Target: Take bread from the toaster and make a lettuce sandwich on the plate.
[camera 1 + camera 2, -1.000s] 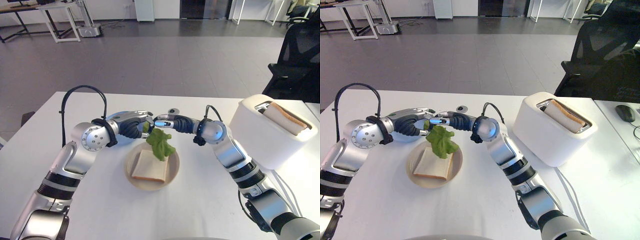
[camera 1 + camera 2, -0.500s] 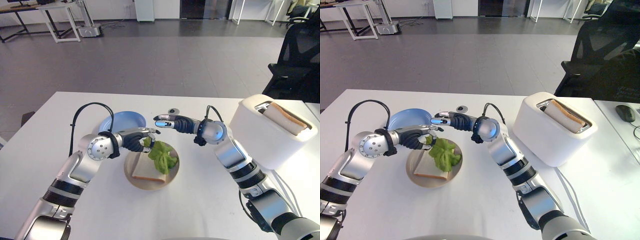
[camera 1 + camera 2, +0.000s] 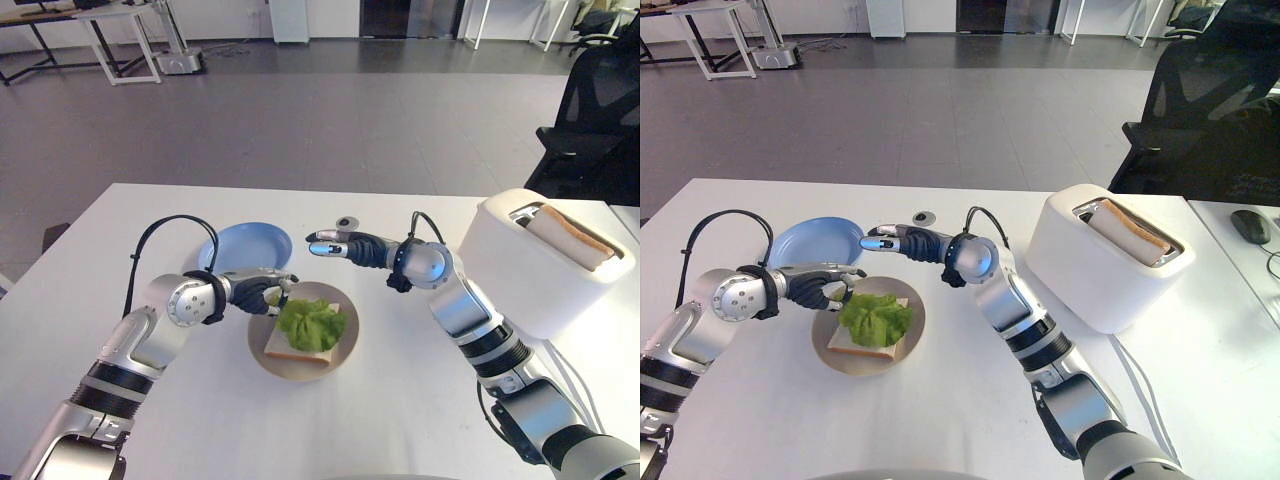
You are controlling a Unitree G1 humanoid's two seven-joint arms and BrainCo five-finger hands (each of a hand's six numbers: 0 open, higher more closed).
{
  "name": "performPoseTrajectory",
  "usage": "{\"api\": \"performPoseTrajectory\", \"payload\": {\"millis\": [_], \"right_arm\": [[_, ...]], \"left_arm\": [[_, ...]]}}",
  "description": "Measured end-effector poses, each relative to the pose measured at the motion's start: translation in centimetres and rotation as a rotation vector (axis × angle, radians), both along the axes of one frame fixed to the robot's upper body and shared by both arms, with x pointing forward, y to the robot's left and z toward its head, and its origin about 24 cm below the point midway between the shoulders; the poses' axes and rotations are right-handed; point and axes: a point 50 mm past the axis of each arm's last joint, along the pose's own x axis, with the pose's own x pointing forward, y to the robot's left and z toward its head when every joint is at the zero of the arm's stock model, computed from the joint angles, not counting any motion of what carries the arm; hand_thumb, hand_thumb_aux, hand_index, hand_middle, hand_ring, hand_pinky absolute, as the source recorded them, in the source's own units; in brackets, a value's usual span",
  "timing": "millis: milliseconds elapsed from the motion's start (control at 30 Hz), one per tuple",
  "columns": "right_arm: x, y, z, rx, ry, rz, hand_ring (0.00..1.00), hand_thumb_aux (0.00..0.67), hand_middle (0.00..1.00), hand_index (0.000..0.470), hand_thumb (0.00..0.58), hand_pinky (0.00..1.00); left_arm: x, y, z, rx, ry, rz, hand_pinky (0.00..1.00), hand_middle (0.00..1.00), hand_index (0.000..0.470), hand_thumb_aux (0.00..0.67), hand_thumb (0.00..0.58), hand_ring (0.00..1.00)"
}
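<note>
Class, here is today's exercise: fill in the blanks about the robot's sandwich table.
The lettuce lies on a slice of ____. Another slice stands in the white ____. The robot's ____ hand is at the lettuce's edge.
Missing words: bread; toaster; left.
</note>
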Motion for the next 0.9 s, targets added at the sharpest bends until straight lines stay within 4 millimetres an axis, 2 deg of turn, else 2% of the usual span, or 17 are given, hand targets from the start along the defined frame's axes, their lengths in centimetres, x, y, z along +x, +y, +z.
{"api": "performPoseTrajectory", "payload": {"millis": [33,67,100,300,400,500,700,800,900], "right_arm": [[0.0,0.0,0.0,0.0,0.0,0.001,0.0,0.0,0.0,0.0,0.0,0.0],[0.0,0.0,0.0,0.0,0.0,0.001,0.0,0.0,0.0,0.0,0.0,0.0],[0.0,0.0,0.0,0.0,0.001,0.002,0.0,0.0,0.0,0.0,0.0,0.0],[0.0,0.0,0.0,-0.002,0.0,0.009,0.0,0.0,0.0,0.0,0.0,0.0],[0.0,-0.1,0.0,-0.007,0.0,0.009,0.0,0.0,0.0,0.0,0.0,0.0],[0.3,-1.1,0.5,-0.007,-0.02,-0.019,0.0,0.0,0.0,0.0,0.0,0.0],[2.3,-6.3,4.3,-0.102,-0.258,-0.206,0.0,0.0,0.0,0.0,0.0,0.0],[2.6,-10.4,6.7,-0.231,-0.423,-0.351,0.0,0.0,0.0,0.0,0.0,0.0],[2.3,-14.7,9.0,-0.434,-0.574,-0.508,0.0,0.0,0.0,0.0,0.0,0.0]], "left_arm": [[0.0,0.1,0.0,0.008,-0.002,0.004,0.0,0.0,0.47,0.67,0.58,0.0],[0.0,0.2,0.0,0.011,-0.004,0.004,0.0,0.0,0.356,0.507,0.546,0.0],[0.0,0.2,0.0,0.011,-0.007,0.004,0.0,0.0,0.0,0.0,0.0,0.0],[-0.1,0.0,-0.1,0.003,-0.024,0.003,0.0,0.0,0.0,0.0,0.0,0.0],[-0.2,-0.9,0.3,-0.099,-0.013,-0.021,0.0,0.0,0.0,0.0,0.0,0.0],[-0.2,-0.9,1.3,-0.182,-0.015,-0.017,0.0,0.0,0.0,0.0,0.0,0.0],[0.8,1.1,3.5,-0.213,-0.134,0.074,0.0,0.0,0.0,0.0,0.0,0.0],[1.5,2.2,5.2,-0.271,-0.256,0.133,0.0,0.0,0.0,0.0,0.0,0.0],[1.8,2.6,5.6,-0.347,-0.32,0.17,0.0,0.0,0.0,0.0,0.0,0.0]]}}
